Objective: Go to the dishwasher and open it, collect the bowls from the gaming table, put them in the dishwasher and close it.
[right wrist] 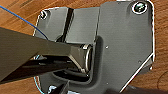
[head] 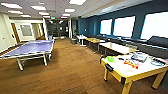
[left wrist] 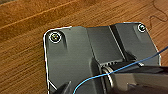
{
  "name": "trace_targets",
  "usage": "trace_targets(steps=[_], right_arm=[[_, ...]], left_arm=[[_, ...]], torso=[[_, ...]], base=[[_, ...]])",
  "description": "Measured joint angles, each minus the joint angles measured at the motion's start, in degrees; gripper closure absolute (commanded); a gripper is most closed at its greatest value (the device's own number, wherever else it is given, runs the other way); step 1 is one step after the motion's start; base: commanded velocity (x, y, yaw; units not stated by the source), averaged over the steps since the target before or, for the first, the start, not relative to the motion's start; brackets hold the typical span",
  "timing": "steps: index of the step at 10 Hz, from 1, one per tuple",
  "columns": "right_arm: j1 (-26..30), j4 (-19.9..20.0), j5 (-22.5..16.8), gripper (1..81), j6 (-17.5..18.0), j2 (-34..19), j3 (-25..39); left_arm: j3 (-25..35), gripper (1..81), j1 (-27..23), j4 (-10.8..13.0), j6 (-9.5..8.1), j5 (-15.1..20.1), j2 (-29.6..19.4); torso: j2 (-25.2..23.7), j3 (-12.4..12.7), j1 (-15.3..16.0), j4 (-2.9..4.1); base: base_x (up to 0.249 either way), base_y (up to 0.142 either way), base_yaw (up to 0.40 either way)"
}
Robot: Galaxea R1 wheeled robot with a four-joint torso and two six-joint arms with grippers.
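The gaming table (head: 119, 69), with a pale top, a thick yellow rim and chunky yellow legs, stands at the right in the head view. A black fitting (head: 109, 67) sits on its near side. A green bowl (head: 110, 58) rests on the top near the left end. Further along the top lie orange-red items (head: 131, 63) and a pale boxy object (head: 140, 57). The dishwasher is out of view. Both wrist views look down past the robot's dark plate onto brown wood-pattern floor (left wrist: 22, 50).
A blue ping-pong table (head: 32, 47) stands at the left. Between it and the gaming table runs a wide strip of brown floor (head: 72, 67). More tables (head: 115, 47) and dark bench seating (head: 152, 46) line the window wall at the right. A doorway (head: 58, 28) lies far ahead.
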Motion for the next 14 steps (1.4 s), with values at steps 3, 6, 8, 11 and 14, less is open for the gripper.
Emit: trace_targets(steps=[3, 6, 8, 11, 14], right_arm=[[0.02, 0.01, 0.00, 1.0, 0.00, -0.04, 0.00], [0.09, -0.82, -0.01, 1.0, 0.00, -0.04, 0.00], [0.22, -0.85, 0.00, 1.0, 0.00, 0.00, 0.00], [0.20, -0.88, -0.04, 1.0, 0.00, -0.02, 0.00], [0.20, -1.26, -0.22, 1.0, 0.00, 0.09, 0.00]], left_arm=[[0.11, 1.0, 0.29, 0.00, 0.00, 0.11, 0.04], [0.09, 1.0, 0.27, -0.02, 0.00, 0.09, 0.13], [0.11, 1.0, 0.33, 0.00, 0.00, 0.09, 0.22], [0.11, 1.0, 0.38, -0.02, 0.00, 0.06, 0.20], [0.11, 1.0, 0.40, 0.00, 0.00, 0.06, 0.22]], torso=[[0.00, 0.00, 0.00, 0.00], [0.00, 0.00, 0.00, 0.00], [0.00, 0.00, 0.00, 0.00], [0.00, 0.00, 0.00, 0.00], [0.00, 0.00, 0.00, 0.00]], base=[[0.000, 0.000, -0.395], [0.000, 0.000, -0.395], [0.000, 0.000, -0.395], [0.000, 0.000, -0.395], [0.000, 0.000, -0.395]])
